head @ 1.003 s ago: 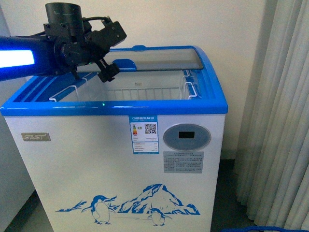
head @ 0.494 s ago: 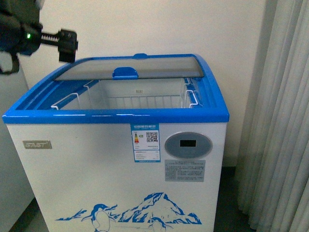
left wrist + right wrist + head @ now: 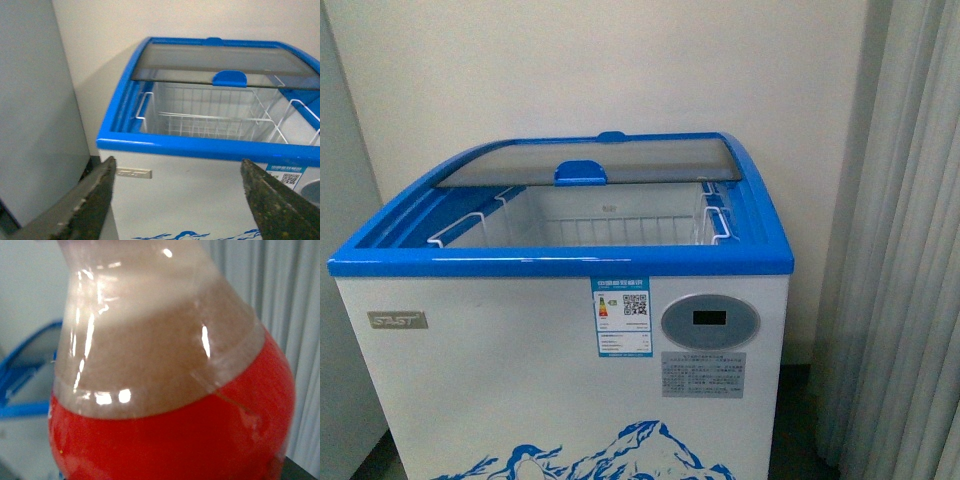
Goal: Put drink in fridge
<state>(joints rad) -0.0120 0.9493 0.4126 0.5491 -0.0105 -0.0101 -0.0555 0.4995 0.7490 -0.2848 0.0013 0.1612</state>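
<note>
— Showing what at the left wrist?

— Looking out past the left gripper [image 3: 176, 167], gaping wide and clasping nothing, framing between its dark, scuffed fingers [image 3: 95, 200] the white chest fridge with the blue rim [image 3: 560, 262].

— And at the right?

— Filling almost the whole right wrist view with the drink, a clear plastic bottle of brown cola with a red label [image 3: 165, 365]. Bulging close against the lens, upright, foaming pale above the cola line, standing outside the fridge with a blur of blue rim behind. Not revealing the fingers of the right gripper, so not telling whether clamped on the bottle or loose.

— Moving outward to the fridge itself?

— Lying open at the front, with the curved sliding glass lid [image 3: 620, 158] covering only the rear part beside the wall. Carrying a blue handle [image 3: 580, 173] on the lid's front edge. Hanging white wire baskets [image 3: 620, 215] inside. Bearing a blue-bordered energy sticker [image 3: 622, 317] just beside a grey oval display [image 3: 709, 321], above a blue mountain graphic.

— Surrounding it?

— Backing onto a cream wall [image 3: 570, 70], flanking a pleated grey curtain [image 3: 910, 250] on the right and a plain grey cabinet [image 3: 30, 110] on the left.
</note>
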